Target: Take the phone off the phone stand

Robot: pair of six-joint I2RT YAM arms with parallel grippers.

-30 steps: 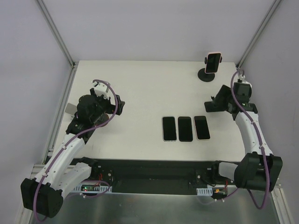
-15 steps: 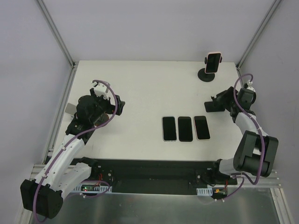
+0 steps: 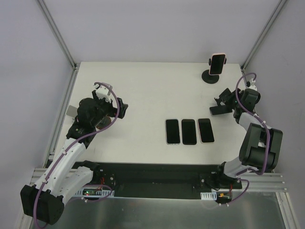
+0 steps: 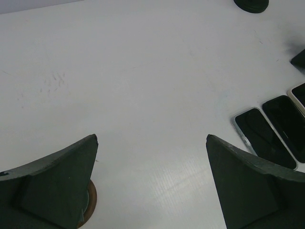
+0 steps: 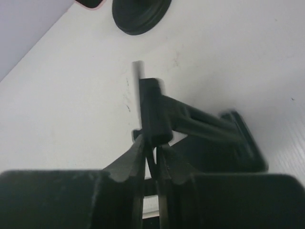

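Note:
The phone point(image 3: 217, 64), pink-edged with a dark screen, stands upright in the phone stand point(image 3: 211, 77), a black stand with a round base at the back right of the table. The round base point(image 5: 140, 16) and a pink corner of the phone point(image 5: 90, 4) show at the top of the right wrist view. My right gripper point(image 3: 220, 104) is a short way in front of it, apart from it. Its fingers point(image 5: 153, 143) are shut on a thin part of a separate black folding holder point(image 5: 200, 126). My left gripper point(image 3: 117, 109) is open over the left of the table, with nothing between its fingers point(image 4: 152, 138).
Three dark phones point(image 3: 189, 131) lie flat side by side in the middle front of the table; all of them point(image 4: 264, 136) show at the right of the left wrist view. A brown round disc point(image 4: 89, 204) lies under the left finger. A grey block point(image 3: 71, 112) sits at the table's left edge.
The right gripper has gone from open to shut on the black folding holder, and the right arm has folded back toward its base. The left arm has not moved.

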